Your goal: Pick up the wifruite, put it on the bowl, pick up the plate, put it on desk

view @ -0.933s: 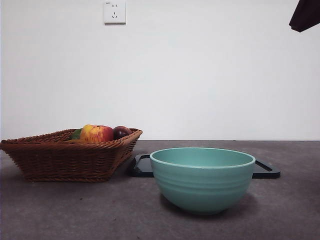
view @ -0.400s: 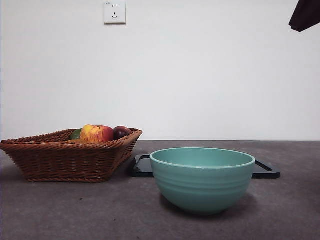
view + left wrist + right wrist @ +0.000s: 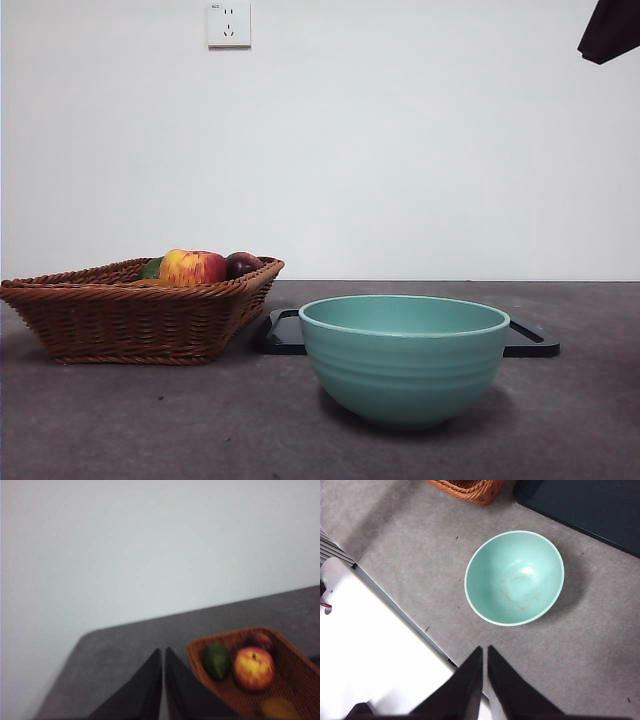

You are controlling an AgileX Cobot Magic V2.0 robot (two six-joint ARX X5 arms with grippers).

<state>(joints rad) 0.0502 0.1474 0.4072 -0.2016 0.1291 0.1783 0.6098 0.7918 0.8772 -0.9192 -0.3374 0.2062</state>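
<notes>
Two grippers, left gripper [image 3: 163,652] and right gripper [image 3: 484,650], closed and empty. We judge step one unstarted: wifruite [image 3: 278,707] lies in basket [image 3: 140,318], at 9 o'clock from empty bowl [image 3: 404,358] on desk [image 3: 200,420]. Next: left opens, descends onto fruit.

The left wrist view is blurred throughout. Beside the left end effector [image 3: 163,652], the wicker basket [image 3: 295,675] runs off the picture's edge, and the brown-orange wifruite [image 3: 277,707] in it is cut by that edge, a soft smear only. In the front view the basket wall hides it; a green fruit [image 3: 152,268] barely clears the rim. The black tray [image 3: 285,335] sits mostly hidden behind the bowl [image 3: 404,360]. Below the right end effector [image 3: 485,652], the tray runs out of frame.
</notes>
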